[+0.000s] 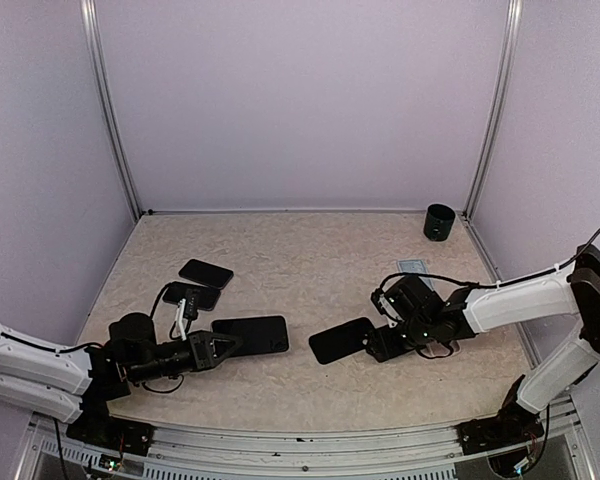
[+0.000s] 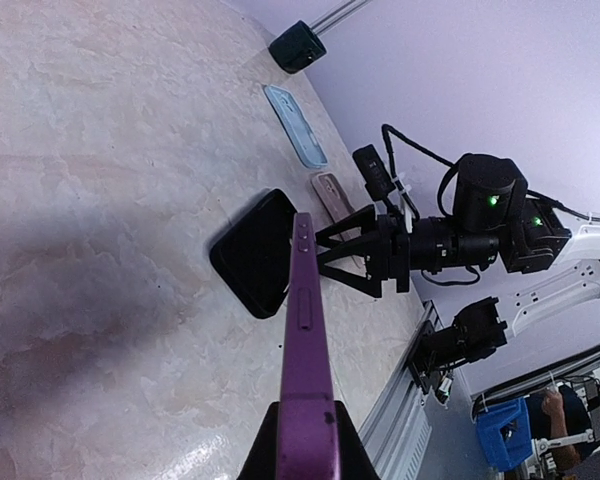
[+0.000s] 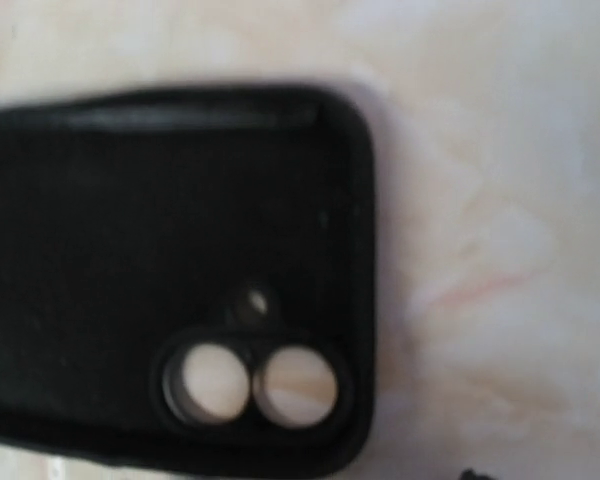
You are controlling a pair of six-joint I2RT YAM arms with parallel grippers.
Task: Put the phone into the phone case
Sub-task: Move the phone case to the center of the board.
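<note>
My left gripper [image 1: 223,345] is shut on a purple phone [image 1: 251,335] and holds it above the table with its free end toward the right. In the left wrist view the phone [image 2: 303,330] shows edge-on between my jaws [image 2: 305,445]. The black phone case [image 1: 341,340] is at the tips of my right gripper [image 1: 377,343], which is opening at its near end. The case [image 2: 252,252] and the right gripper [image 2: 330,253] lie just beyond the phone's tip. The right wrist view shows the case's inside [image 3: 170,280] with two camera holes; my fingers are out of frame there.
A black cup [image 1: 439,222] stands at the back right corner. A light blue case [image 1: 412,266] and a pinkish phone [image 2: 332,195] lie by the right arm. Two dark phones [image 1: 205,272] [image 1: 192,296] lie at the left, behind my left arm.
</note>
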